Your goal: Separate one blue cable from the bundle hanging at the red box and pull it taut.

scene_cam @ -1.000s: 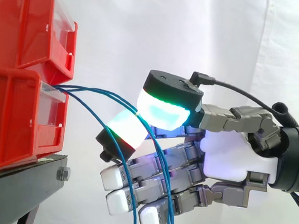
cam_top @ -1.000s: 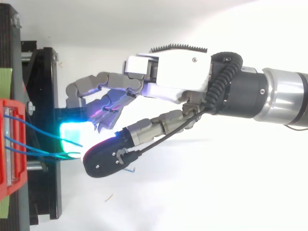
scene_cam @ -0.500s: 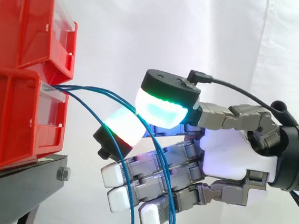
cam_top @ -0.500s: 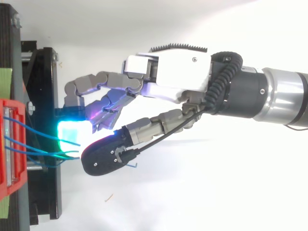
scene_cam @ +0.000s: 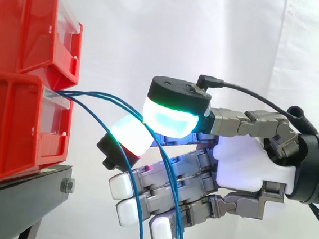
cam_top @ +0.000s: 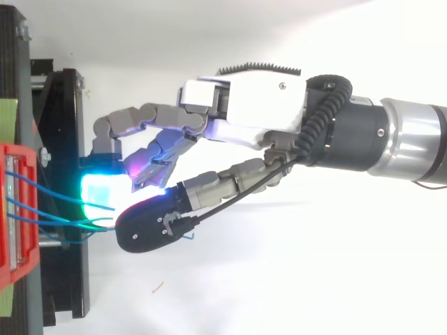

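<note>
- Lower red plastic bin (scene_cam: pixel 13 116), at the black stand's (scene_cam: pixel 16 202) edge: thin blue cables (scene_cam: pixel 102 97) trail from its front.
- Hand (scene_cam: pixel 245 167) pinches them between thumb and fingertip; it has stayed about as far from the bin.

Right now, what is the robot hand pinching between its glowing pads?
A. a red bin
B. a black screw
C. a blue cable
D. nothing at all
C: a blue cable coming out of the lower red bin runs in between the robot hand's two glowing pads, which close on it.
</note>
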Tool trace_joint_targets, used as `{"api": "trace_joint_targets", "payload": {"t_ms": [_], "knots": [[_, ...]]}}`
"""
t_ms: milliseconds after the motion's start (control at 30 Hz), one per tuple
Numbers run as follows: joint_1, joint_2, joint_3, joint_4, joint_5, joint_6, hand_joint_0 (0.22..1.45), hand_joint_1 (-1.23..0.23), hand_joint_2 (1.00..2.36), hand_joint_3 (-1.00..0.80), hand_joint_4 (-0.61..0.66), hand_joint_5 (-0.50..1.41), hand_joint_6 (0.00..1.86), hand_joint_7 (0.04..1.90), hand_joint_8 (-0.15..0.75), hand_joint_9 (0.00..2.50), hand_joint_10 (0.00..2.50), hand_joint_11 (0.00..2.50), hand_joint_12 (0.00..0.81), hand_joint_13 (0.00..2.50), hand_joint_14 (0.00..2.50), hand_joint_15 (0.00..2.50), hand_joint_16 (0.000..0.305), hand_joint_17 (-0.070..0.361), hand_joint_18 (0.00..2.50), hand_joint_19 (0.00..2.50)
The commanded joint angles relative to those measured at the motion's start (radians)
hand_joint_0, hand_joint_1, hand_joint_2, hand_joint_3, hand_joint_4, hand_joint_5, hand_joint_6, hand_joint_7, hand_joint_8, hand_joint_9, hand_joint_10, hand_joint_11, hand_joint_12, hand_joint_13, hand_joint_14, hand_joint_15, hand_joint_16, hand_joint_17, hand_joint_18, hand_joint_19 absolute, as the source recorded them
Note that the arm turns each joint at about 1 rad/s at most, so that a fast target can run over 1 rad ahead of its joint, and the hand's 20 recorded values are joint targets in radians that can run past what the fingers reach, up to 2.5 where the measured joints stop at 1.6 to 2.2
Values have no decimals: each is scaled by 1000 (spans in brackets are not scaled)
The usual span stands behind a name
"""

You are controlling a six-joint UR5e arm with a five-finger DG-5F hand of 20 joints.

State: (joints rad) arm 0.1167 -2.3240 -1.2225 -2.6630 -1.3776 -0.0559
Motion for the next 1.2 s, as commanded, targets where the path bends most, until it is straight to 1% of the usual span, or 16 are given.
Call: {"api": "trace_joint_targets", "payload": {"t_ms": [0, 100, 133, 200, 433, 467, 533, 633, 700, 767, 800, 833, 967, 1100, 1167], "knots": [[0, 0, 0, -2, 0, 1, 723, -624, 1000, 71, 347, -98, 503, 1256, 365, 805, 8, 393, 419, 818, 13, 384, 57, 128, 883, 368], [0, 0, 0, -2, 0, 1, 715, -624, 1021, 64, 361, -98, 503, 1244, 373, 806, 8, 388, 421, 818, 13, 376, 57, 128, 887, 354], [1, 0, 0, 0, 0, 1, 716, -625, 1020, 64, 384, -98, 503, 1240, 372, 808, 8, 386, 419, 818, 11, 374, 57, 128, 889, 344], [0, 0, 0, -2, 0, 1, 732, -620, 1002, 69, 392, -99, 504, 1230, 368, 810, 8, 377, 411, 813, 12, 368, 56, 125, 872, 352], [0, 0, 0, -2, 2, 1, 770, -605, 1015, 53, 437, -99, 504, 1202, 339, 850, 11, 377, 386, 846, 11, 370, 49, 111, 813, 388], [0, 0, 0, -2, 2, 1, 775, -602, 1017, 32, 440, -99, 504, 1201, 338, 861, 11, 385, 385, 849, 13, 364, 48, 108, 808, 395], [1, 0, 0, -2, 2, 1, 749, -588, 1024, -72, 419, -100, 504, 1195, 340, 883, 10, 403, 384, 874, 12, 362, 48, 107, 833, 366], [0, 0, 0, -2, 2, 1, 694, -602, 1020, -124, 412, -102, 504, 1178, 337, 883, 10, 407, 387, 891, 12, 364, 48, 108, 871, 328], [0, 0, 0, -2, 2, 1, 664, -588, 1019, -193, 397, -104, 504, 1170, 336, 883, 10, 411, 384, 891, 12, 367, 48, 108, 873, 333], [0, 0, 0, -2, 2, 1, 632, -543, 1016, -298, 385, -108, 504, 1164, 335, 877, 12, 413, 384, 890, 12, 378, 49, 109, 873, 343], [0, 0, 0, -2, 2, 1, 628, -537, 1015, -319, 384, -108, 504, 1164, 335, 878, 10, 415, 389, 892, 12, 375, 49, 109, 873, 342], [1, 0, 0, -2, 2, -1, 597, -509, 1010, -386, 372, -108, 504, 1163, 335, 877, 10, 422, 388, 893, 12, 374, 49, 110, 871, 342], [1, 0, 0, -2, 2, -1, 554, -506, 1000, -495, 358, -107, 504, 1183, 345, 876, 10, 430, 397, 897, 14, 381, 50, 113, 881, 335], [1, 0, 0, -2, 2, -1, 543, -509, 1000, -500, 353, -104, 504, 1205, 350, 866, 12, 431, 402, 899, 12, 383, 51, 115, 882, 339], [1, 0, -2, -2, 2, -1, 528, -558, 1000, -500, 306, -94, 503, 1285, 359, 863, 10, 443, 408, 899, 12, 395, 52, 117, 886, 334]]}}
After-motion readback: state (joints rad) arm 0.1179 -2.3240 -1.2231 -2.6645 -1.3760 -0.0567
